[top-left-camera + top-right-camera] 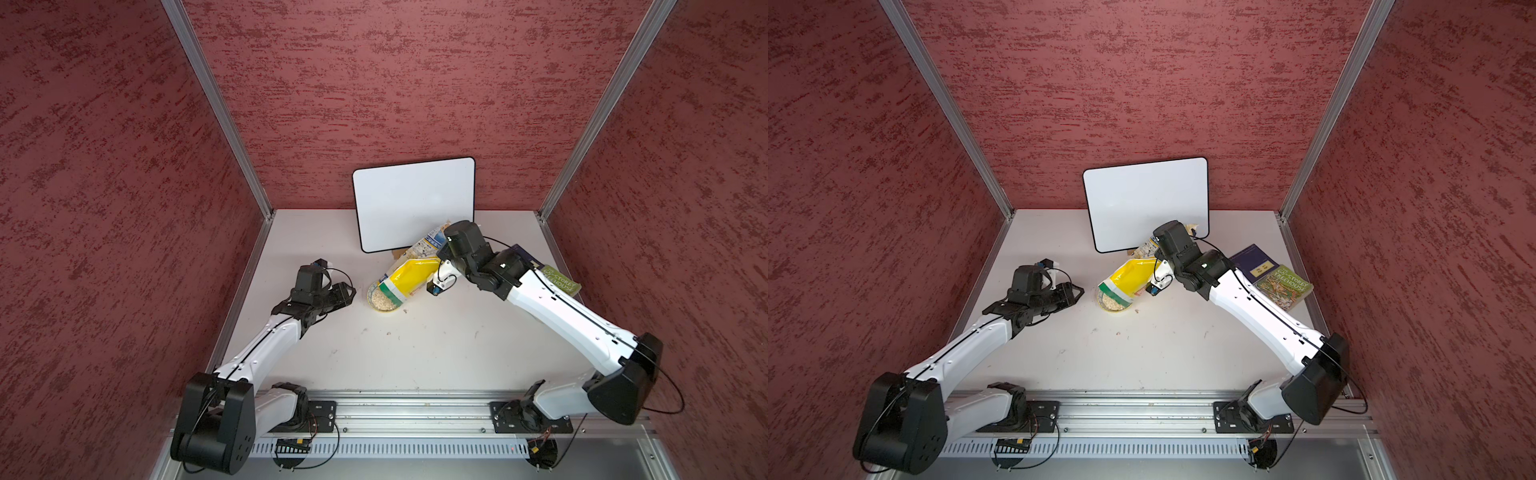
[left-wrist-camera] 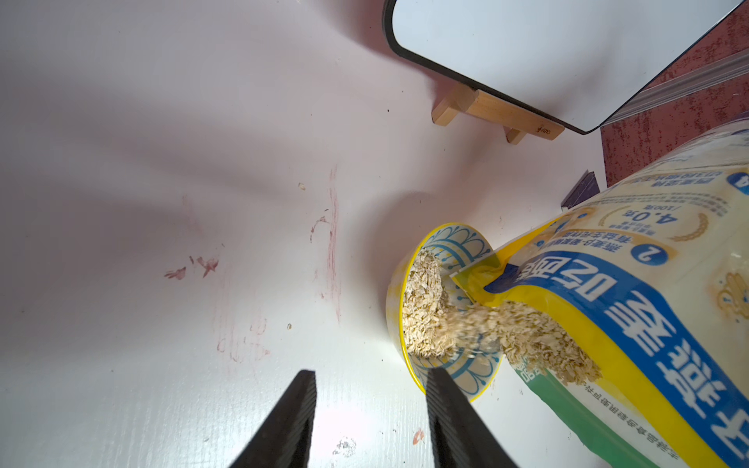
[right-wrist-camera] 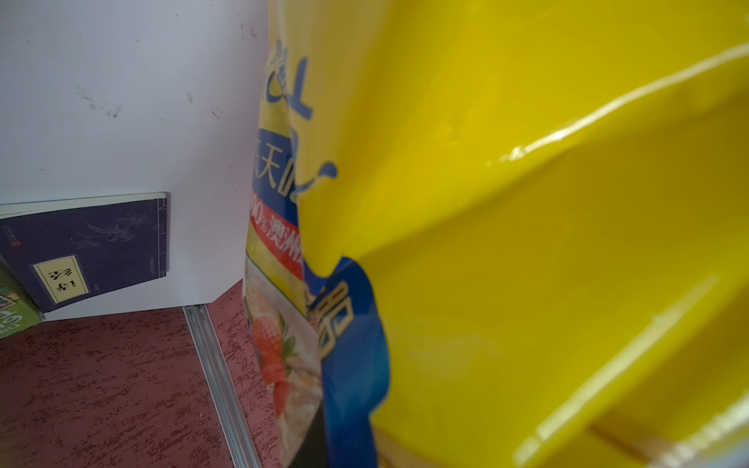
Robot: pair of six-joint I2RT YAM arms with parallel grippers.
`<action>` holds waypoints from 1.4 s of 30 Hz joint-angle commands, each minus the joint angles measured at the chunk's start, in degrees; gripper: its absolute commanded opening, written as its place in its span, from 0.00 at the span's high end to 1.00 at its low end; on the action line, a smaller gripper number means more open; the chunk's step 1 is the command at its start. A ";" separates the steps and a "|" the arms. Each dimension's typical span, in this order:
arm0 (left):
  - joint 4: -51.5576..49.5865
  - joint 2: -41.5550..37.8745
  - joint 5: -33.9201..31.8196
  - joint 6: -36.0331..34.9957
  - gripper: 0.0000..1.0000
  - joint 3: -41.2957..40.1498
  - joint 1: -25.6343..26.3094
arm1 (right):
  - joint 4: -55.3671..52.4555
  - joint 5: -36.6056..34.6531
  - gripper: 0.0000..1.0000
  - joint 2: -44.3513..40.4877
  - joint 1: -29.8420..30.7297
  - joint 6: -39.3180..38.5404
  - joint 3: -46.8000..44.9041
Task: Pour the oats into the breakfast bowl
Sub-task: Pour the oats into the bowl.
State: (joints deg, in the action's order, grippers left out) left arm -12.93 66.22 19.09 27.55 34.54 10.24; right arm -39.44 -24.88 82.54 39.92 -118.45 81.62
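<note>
Right claw (image 1: 436, 284) pinches tilted pouch (image 1: 409, 276); oats (image 2: 425, 308) stream from mouth into bowl (image 2: 458, 243) on worktop (image 1: 415, 353), now partly filled. Left claw (image 2: 371, 421) spread, empty, beside bowl. Your risk: overflow onto worktop if you tilt further; slick film may slip, dumping oats.

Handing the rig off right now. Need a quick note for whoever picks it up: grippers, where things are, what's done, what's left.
Grippers: the right gripper is shut on the yellow oat pouch. The left gripper is open and empty, close beside the breakfast bowl.
Positions: the pouch is tilted, mouth over the bowl.
Done: oats are pouring in and the bowl looks partly filled.
Left: tip the pouch back and set it down clear of the bowl.
Note: a few stray flakes lie on the table.
</note>
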 commanded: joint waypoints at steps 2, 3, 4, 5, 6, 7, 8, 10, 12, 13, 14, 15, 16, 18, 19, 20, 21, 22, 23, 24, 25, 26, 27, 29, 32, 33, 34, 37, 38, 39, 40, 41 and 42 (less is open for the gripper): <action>-0.37 -1.72 -0.32 -0.90 0.51 -0.37 -0.31 | 8.49 -2.81 1.00 -1.44 0.15 4.81 6.00; -0.68 -1.72 -0.42 -1.13 0.51 -0.18 -0.30 | 8.27 -2.62 1.00 -1.37 0.09 5.40 6.00; -0.98 -1.71 -0.41 -1.24 0.51 0.04 -0.31 | 8.08 -2.38 1.00 -1.34 -0.07 6.03 6.00; -1.17 -1.75 -0.49 -1.26 0.51 0.16 -0.31 | 8.03 -2.18 1.00 -1.33 -0.15 6.59 6.00; -1.30 -1.74 -0.61 -1.24 0.51 0.24 -0.33 | 7.99 -1.92 1.00 -1.38 -0.35 7.10 6.00; -1.33 -1.79 -0.68 -1.19 0.51 0.26 -0.34 | 7.93 -1.65 1.00 -1.46 -0.43 7.55 6.00; -1.46 -1.85 -0.72 -1.25 0.51 0.26 -0.29 | 7.78 -1.47 1.00 -1.55 -0.57 7.75 5.85; -1.55 -1.83 -0.74 -1.24 0.51 0.39 -0.27 | 7.76 -1.25 1.00 -1.69 -1.01 7.89 5.55; -1.74 -1.77 -0.86 -1.27 0.51 0.52 -0.31 | 7.76 -1.13 1.00 -1.92 -1.36 7.72 5.40; -1.90 -1.79 -0.97 -1.21 0.51 0.60 -0.35 | 7.86 -1.12 1.00 -1.92 -1.54 7.65 5.39; -2.01 -1.79 -1.06 -1.26 0.51 0.68 -0.35 | 8.17 -1.25 1.00 -1.94 -1.71 7.37 5.34; -2.07 -1.79 -1.02 -1.24 0.51 0.74 -0.31 | 8.51 -1.38 1.00 -2.01 -1.81 7.08 5.30; -2.09 -1.81 -1.06 -1.21 0.51 0.74 -0.31 | 8.51 -1.32 1.00 -2.01 -1.90 6.95 5.37; -2.11 -1.79 -1.09 -1.27 0.51 0.80 -0.31 | 8.46 -1.29 1.00 -2.03 -2.06 6.94 5.37; -2.17 -1.79 -1.09 -1.26 0.51 0.93 -0.31 | 8.31 -0.97 1.00 -2.10 -2.25 7.36 5.46; -2.23 -1.78 -1.13 -1.20 0.51 0.95 -0.31 | 8.08 -0.67 1.00 -2.23 -2.36 7.95 5.59; -2.27 -1.79 -1.09 -1.23 0.51 0.96 -0.31 | 7.51 -0.27 1.00 -2.36 -2.45 8.61 5.62; -2.34 -1.79 -1.09 -1.26 0.51 1.08 -0.31 | 7.17 -0.04 1.00 -2.48 -2.63 9.20 5.58; -2.48 -1.76 -1.15 -1.32 0.51 1.20 -0.31 | 6.73 0.15 1.00 -2.56 -2.73 9.55 5.38; -2.60 -1.83 -1.16 -1.43 0.51 1.27 -0.31 | 6.45 0.25 1.00 -2.83 -2.91 9.63 5.03; -2.83 -1.87 -1.22 -1.57 0.51 1.37 -0.31 | 6.60 0.23 1.00 -3.09 -2.96 9.41 4.52; -2.94 -1.87 -1.22 -1.67 0.51 1.46 -0.31 | 7.16 0.12 1.00 -3.34 -3.00 8.85 4.00; -3.03 -1.88 -1.32 -1.77 0.51 1.50 -0.31 | 7.76 0.19 1.00 -3.59 -3.05 8.37 3.64; -3.16 -1.80 -1.39 -1.80 0.51 1.73 -0.32 | 8.04 0.31 1.00 -3.86 -3.01 7.69 3.54; -2.84 -1.49 -1.38 -1.80 0.51 1.66 -0.35 | 9.21 -0.24 1.00 -4.05 -3.01 5.29 2.40; -2.70 -1.34 -1.34 -1.78 0.51 1.59 -0.31 | 10.12 -0.13 1.00 -4.35 -3.03 4.46 1.98; -2.57 -1.16 -1.34 -1.78 0.51 1.51 -0.32 | 11.05 -0.28 1.00 -4.43 -3.01 3.53 1.29; -2.30 -0.68 -1.26 -1.81 0.51 1.33 -0.36 | 12.58 -0.75 1.00 -4.50 -3.00 1.98 0.22; -2.18 -0.58 -1.13 -1.80 0.51 1.25 -0.35 | 12.64 -0.95 1.00 -4.41 -2.94 1.69 0.16; -1.96 -0.49 -1.08 -1.75 0.51 1.09 -0.34 | 13.04 -1.28 1.00 -4.35 -2.88 1.23 -0.02; -1.86 -0.48 -1.08 -1.73 0.51 0.99 -0.36 | 13.41 -1.57 1.00 -4.36 -2.73 0.62 -0.24; -1.79 -0.47 -1.07 -1.79 0.51 0.97 -0.37 | 13.70 -1.77 1.00 -4.40 -2.50 0.07 -0.40; -1.70 -0.47 -1.05 -1.79 0.51 0.89 -0.34 | 13.92 -1.87 1.00 -4.37 -2.24 -0.39 -0.41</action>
State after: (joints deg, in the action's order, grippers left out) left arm -15.57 65.63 18.06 26.87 34.74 10.24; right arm -37.67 -22.79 82.08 37.39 -116.86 79.40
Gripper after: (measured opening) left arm 0.489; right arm 0.185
